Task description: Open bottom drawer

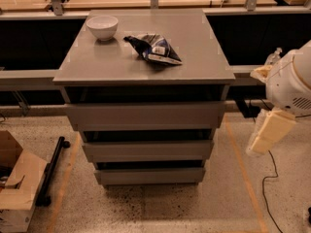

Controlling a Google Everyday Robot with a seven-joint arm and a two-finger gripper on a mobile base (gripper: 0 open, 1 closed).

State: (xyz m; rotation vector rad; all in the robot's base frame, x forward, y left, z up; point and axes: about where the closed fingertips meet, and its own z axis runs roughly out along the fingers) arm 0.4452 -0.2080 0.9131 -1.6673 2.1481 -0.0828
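The grey cabinet [146,62] stands in the middle of the camera view with three grey handleless drawers. The bottom drawer [150,175] is the lowest one, just above the speckled floor, and its flat front looks pushed in. The middle drawer [148,150] and the top drawer [146,115] above it also look pushed in. My gripper [270,132] hangs to the right of the cabinet, below the white round arm housing [291,81]. It is higher than the cabinet top, apart from the cabinet, and holds nothing that I can see.
A white bowl [102,26] and a dark snack bag [154,49] lie on the cabinet top. A cardboard box [14,188] and a black bar [51,171] are on the floor at left. A cable [272,188] runs on the floor at right.
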